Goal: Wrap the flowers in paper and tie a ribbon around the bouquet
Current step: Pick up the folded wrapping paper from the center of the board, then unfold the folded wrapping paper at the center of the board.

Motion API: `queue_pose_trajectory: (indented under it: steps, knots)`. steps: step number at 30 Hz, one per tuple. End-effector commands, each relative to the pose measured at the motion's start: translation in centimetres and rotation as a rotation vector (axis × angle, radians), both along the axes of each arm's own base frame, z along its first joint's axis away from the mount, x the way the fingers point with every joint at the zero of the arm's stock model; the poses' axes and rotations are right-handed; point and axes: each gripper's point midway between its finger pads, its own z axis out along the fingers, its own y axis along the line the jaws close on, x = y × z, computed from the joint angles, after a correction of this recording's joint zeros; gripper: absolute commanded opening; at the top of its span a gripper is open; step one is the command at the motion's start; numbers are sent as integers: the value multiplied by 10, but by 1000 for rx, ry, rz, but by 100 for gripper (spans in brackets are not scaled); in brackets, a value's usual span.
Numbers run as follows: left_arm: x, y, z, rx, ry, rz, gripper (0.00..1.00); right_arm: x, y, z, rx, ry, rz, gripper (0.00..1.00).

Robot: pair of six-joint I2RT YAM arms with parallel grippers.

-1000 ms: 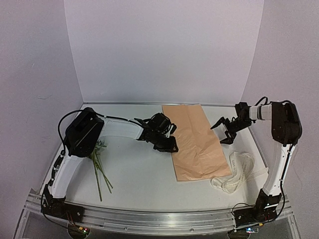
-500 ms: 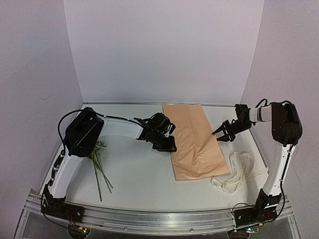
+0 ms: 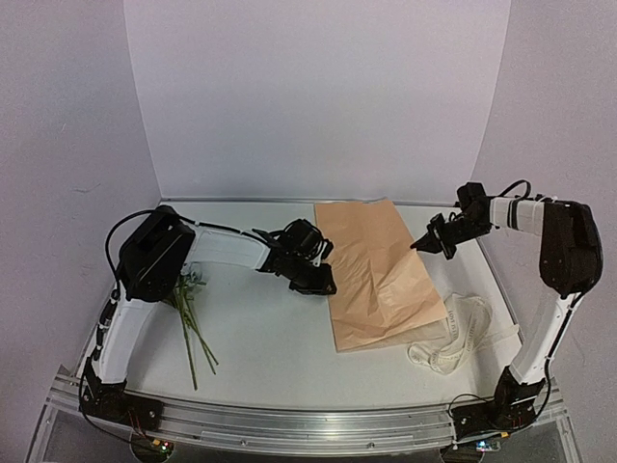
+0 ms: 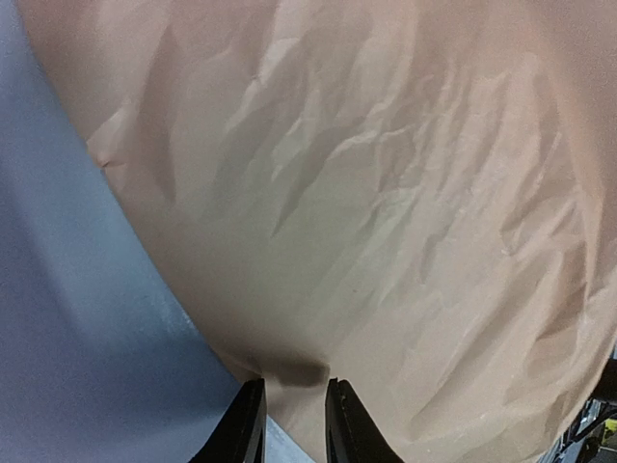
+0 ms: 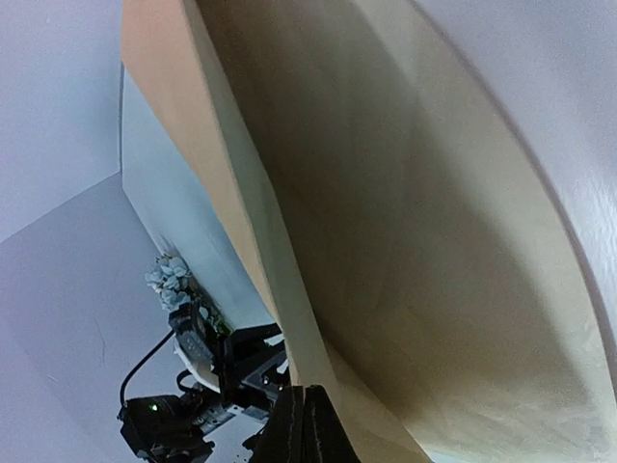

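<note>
Your right gripper (image 3: 431,241) has just pinched the paper (image 3: 371,265) at its right edge and raised it. Your left gripper (image 3: 323,286) is open at the opposite edge. The flowers (image 3: 188,304) lie lower left, unwrapped.

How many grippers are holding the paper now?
1. The left gripper is open at the paper's left edge; the right gripper is shut on its lifted right edge.

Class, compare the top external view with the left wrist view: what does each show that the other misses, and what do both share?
Only the top external view shows the flowers, the ribbon and the right pincer shut on the paper, its right edge raised. Only the left wrist view shows the paper's fine creases and its edge between the fingers of the left pincer. Both show the paper and the left pincer.
</note>
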Motion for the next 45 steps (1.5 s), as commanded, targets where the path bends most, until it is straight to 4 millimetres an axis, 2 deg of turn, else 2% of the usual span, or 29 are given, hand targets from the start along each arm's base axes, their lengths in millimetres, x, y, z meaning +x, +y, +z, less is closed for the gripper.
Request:
queue_pose_trajectory:
  steps: [1,4,7,13,15,16,18,21,24,26,32,37,38,39,41,42,44,45]
  knots:
    - [10,5,50,-96,-42,17,23,-35,28,51,-104,-58,133,0]
    - [9,5,54,-115,-44,10,23,-61,54,66,-179,-72,230,0]
    - [6,3,58,-139,-39,-5,23,-77,75,77,-250,-97,288,0]
    - [-2,1,77,-219,-38,-27,22,-84,124,99,-315,-156,359,0]
    - [-3,4,82,-235,-34,-20,22,-81,144,111,-330,-201,396,0]
    - [-3,7,86,-247,-30,-10,22,-79,151,110,-341,-202,410,0]
    - [2,19,94,-272,-24,31,21,-71,168,120,-346,-224,420,0]
    - [11,49,104,-311,-8,120,24,-55,191,113,-349,-203,415,0]
    - [13,86,113,-330,-3,188,28,-47,203,100,-392,-196,423,0]
    - [11,104,120,-345,-3,216,30,-41,211,84,-417,-183,422,0]
    - [2,139,116,-312,7,284,30,-35,239,70,-503,-260,439,0]
    - [5,182,144,-218,-103,401,50,-32,271,56,-469,-304,448,0]
    - [8,193,149,-193,-124,435,53,-31,280,53,-440,-307,451,4]
    - [10,204,152,-162,-140,467,56,-31,289,51,-410,-308,454,14]
    - [8,222,154,-105,-149,514,62,-32,300,52,-359,-315,458,47]
    - [8,229,157,-90,-159,532,65,-34,304,55,-343,-323,465,59]
    - [4,237,164,-82,-175,542,71,-43,307,68,-324,-350,495,78]
    - [2,240,164,-70,-175,541,74,-46,305,73,-323,-362,511,84]
